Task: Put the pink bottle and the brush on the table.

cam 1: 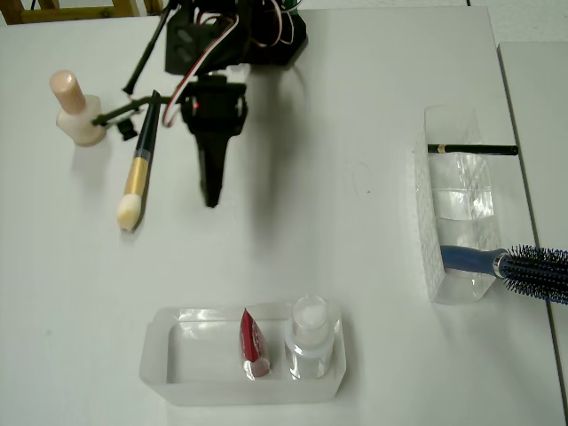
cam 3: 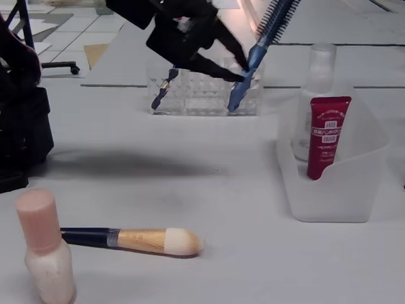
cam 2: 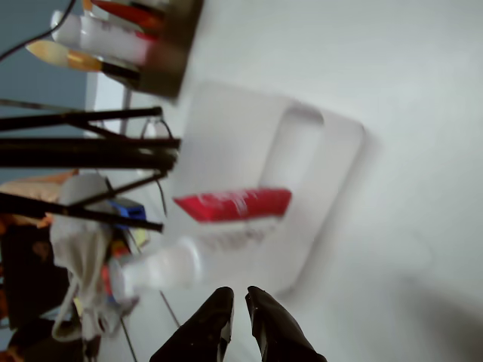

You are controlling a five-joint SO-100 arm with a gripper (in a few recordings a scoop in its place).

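Pink bottle (cam 1: pixel 75 111) stands upright on the white table (cam 1: pixel 355 266), cap up, near the top left corner in the overhead view; in the fixed view it sits at the bottom left, closest to the lens (cam 3: pixel 43 253). Brush (cam 1: pixel 140 164) lies flat on the tabletop just beside the bottle, dark handle toward the arm's base, gold ferrule and cream tip pointing down the overhead picture; the fixed view shows the handle end running behind the bottle, whether the two touch I cannot tell, tip pointing right (cam 3: pixel 136 240). Gripper (cam 1: pixel 211 188) hangs off the black arm, just right of the brush and apart from it, pointing down the picture. Seen from the wrist, the two dark fingertips (cam 2: pixel 240 302) sit close together with a thin gap between them and nothing held, so the jaws read as closed on air. Frosted tray (cam 1: pixel 164 368) sits at the bottom centre of the overhead view, well apart from the bottle and brush; a red tube (cam 1: pixel 253 344) and a clear bottle (cam 1: pixel 311 335) with white cap stand inside it, side by side. Clear organiser (cam 1: pixel 457 209) lies at the right, with a thin black stick (cam 1: pixel 475 149) across its far end and a blue hairbrush (cam 1: pixel 524 268) sticking out of its near end past the table edge.
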